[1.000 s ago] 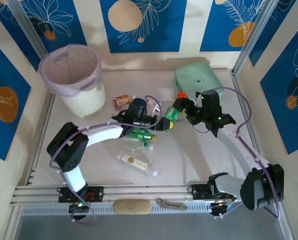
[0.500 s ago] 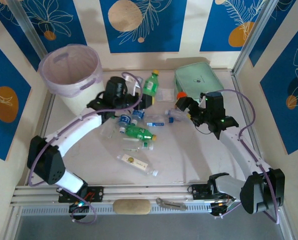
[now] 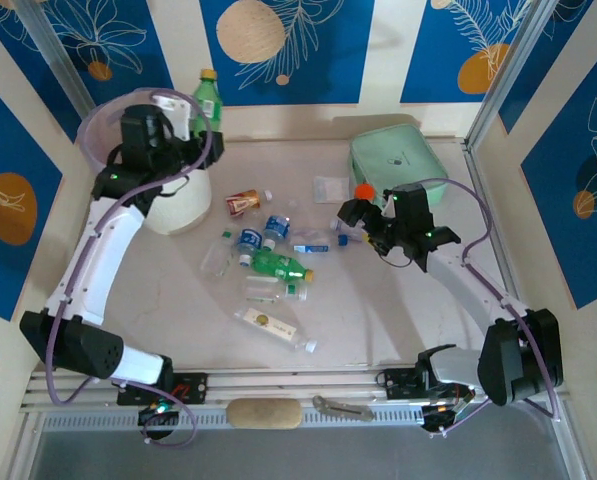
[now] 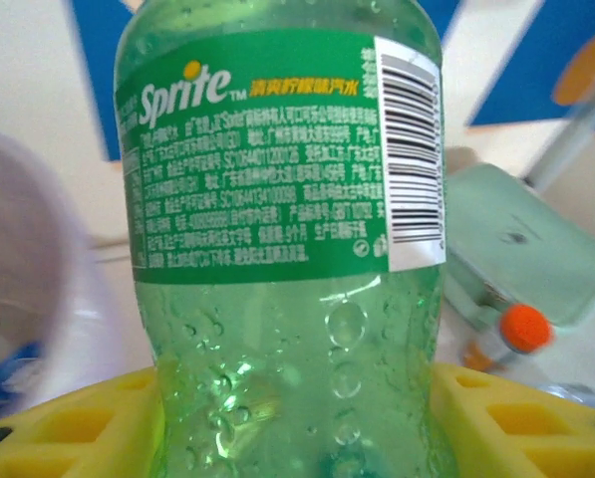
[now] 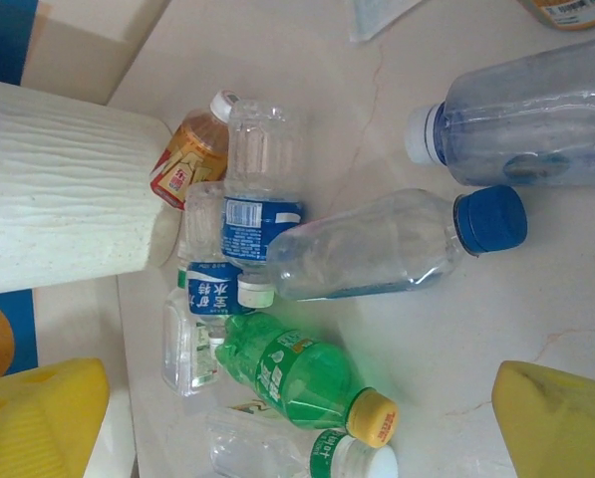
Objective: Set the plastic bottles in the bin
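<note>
The left hand (image 3: 185, 128) grips a green Sprite bottle (image 3: 206, 100) upright between its yellow fingers (image 4: 68, 428), raised beside the right rim of the bin (image 3: 173, 212). The right hand (image 3: 366, 225) hangs wide open and empty, low over the bench (image 3: 378, 310). The other bottles (image 3: 263, 255) lie in a loose cluster on the bench between the bin and the right hand, apart from both hands.

Orange-capped jar (image 3: 363, 190) beside mint-green case (image 3: 398, 158)
</note>
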